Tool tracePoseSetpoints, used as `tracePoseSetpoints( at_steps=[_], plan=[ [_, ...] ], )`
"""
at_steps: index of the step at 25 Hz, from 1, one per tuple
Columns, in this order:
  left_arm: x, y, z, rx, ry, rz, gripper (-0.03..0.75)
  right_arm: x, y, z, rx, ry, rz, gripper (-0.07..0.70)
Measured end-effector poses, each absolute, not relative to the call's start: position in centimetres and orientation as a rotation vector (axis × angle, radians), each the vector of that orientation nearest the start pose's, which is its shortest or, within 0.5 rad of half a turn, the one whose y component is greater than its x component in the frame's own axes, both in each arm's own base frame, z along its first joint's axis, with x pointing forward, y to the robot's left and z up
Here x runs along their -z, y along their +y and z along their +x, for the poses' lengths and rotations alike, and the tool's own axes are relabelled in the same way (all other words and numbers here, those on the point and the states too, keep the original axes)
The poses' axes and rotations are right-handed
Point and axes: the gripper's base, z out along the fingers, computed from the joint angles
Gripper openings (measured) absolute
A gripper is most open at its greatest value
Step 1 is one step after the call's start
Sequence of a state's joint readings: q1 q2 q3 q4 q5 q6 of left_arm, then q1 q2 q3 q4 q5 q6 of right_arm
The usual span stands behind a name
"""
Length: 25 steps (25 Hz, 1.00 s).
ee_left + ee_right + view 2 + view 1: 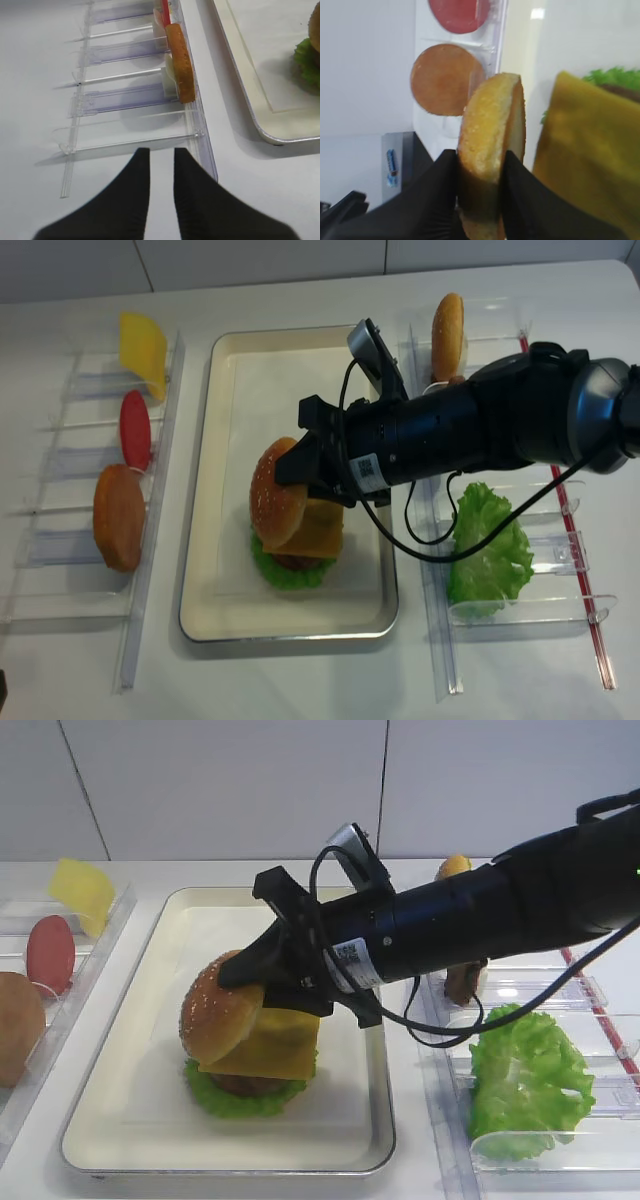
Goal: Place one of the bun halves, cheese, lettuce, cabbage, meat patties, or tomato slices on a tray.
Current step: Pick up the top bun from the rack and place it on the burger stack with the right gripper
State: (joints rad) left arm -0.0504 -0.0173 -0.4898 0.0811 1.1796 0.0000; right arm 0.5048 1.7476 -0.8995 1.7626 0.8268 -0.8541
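My right gripper (240, 982) is shut on the sesame-seeded bun top (215, 1010), holding it tilted on edge over the cream tray (130, 1120). The right wrist view shows the bun top (490, 130) pinched between both black fingers. Just beside and below it a stack stands on the tray: a yellow cheese slice (275, 1045) over a dark meat patty (240, 1083) on frilly green lettuce (235, 1098). The bun's lower edge meets the cheese (320, 530). My left gripper (161, 152) hovers over the table by the left holder, slightly open, holding nothing.
The clear left holder carries a cheese slice (143, 348), a tomato slice (135, 428) and a bun half (118, 515). The right holder carries another bun half (447, 335) and a lettuce leaf (485, 545). My right arm and its cable span the tray's right rim.
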Motion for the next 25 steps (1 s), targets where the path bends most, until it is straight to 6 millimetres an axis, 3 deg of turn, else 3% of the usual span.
tracePoseSetpoints(
  at_steps=[4,11,25],
  plan=[
    [-26.5,0.7,-1.2,-0.069,2.154,0.044,0.108,-20.8,22.3,26.0,-1.724,2.442,-0.006,0.212],
    [-26.5,0.7,-1.2,-0.069,2.154,0.044,0.108,-20.5,20.8,27.0,-1.687,2.443,0.012,0.212],
    [-26.5,0.8,-1.2,-0.071,2.153,0.044,0.108,-20.0,20.8,26.8,-1.671,2.483,-0.021,0.212]
  ],
)
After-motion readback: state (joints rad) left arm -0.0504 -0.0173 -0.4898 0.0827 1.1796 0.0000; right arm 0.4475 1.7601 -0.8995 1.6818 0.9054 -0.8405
